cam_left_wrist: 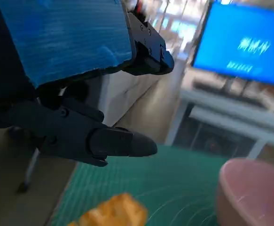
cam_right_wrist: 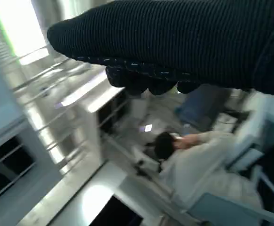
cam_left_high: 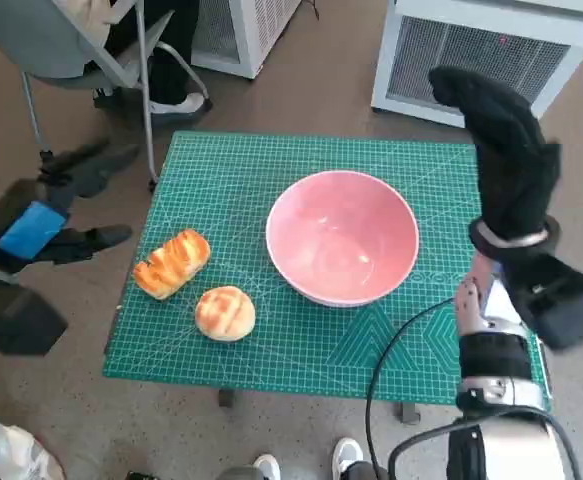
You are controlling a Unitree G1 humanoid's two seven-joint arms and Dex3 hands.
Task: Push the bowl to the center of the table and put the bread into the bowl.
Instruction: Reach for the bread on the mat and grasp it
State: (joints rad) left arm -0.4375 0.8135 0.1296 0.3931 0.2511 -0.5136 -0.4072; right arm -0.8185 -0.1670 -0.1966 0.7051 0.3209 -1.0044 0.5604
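While the glossy pink bowl sits near centre, both golden bread pieces lie at eight o'clock, untouched; left hand released, right hand unclear.

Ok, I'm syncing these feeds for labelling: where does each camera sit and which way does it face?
Head view: on the head, looking steeply down at the green mat; both forearms show.
Left wrist view: behind the left hand, facing across the mat; shares the pink bowl and long bread with the head view.
Right wrist view: behind the right hand, facing a seated person.
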